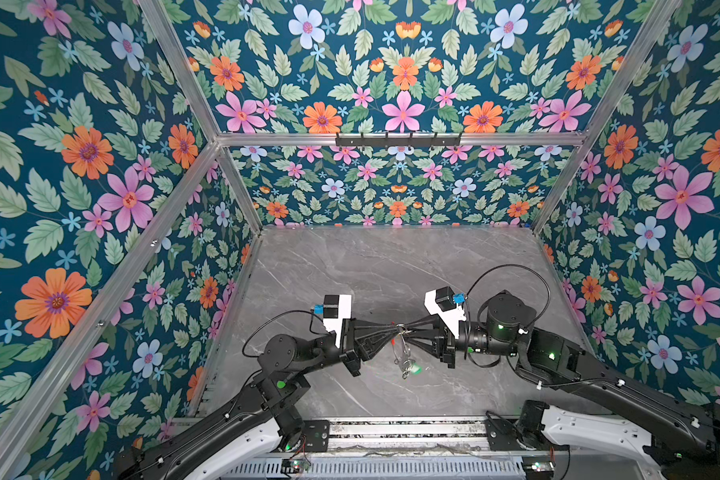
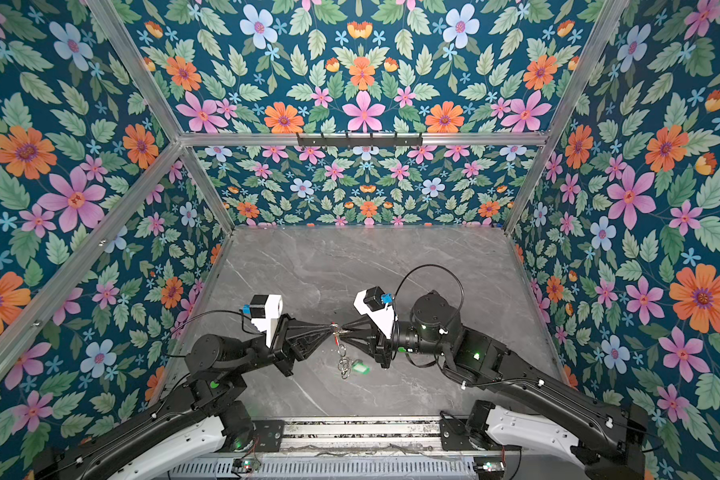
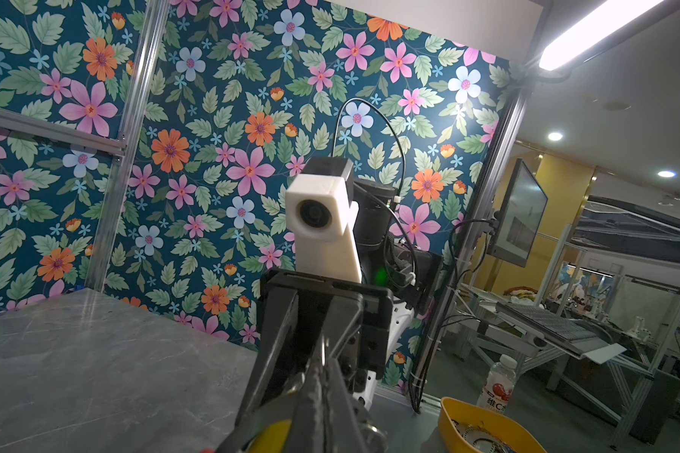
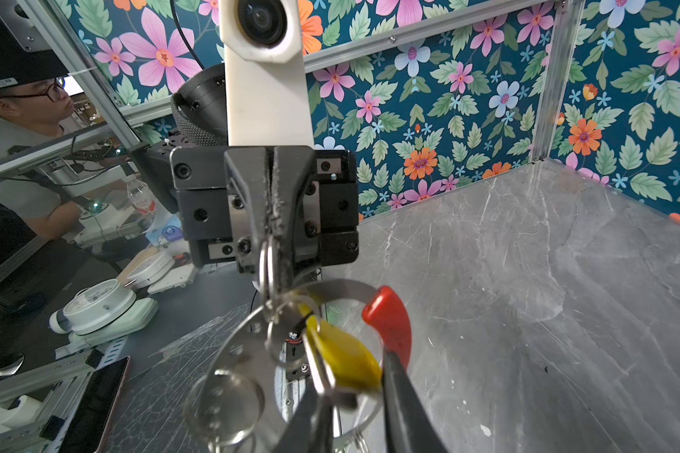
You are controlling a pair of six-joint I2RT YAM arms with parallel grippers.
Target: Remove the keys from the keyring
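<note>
Left claw tight on wire loop; right claw astride yellow tag — grip unclear

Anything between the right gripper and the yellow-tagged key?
Nothing visible. The yellow tag lies between the right gripper's fingertips, near the red sleeve of the keyring, which the left gripper holds.

Arms angled inward, left gripper and right gripper tip to tip, left fingers clamped.
</note>
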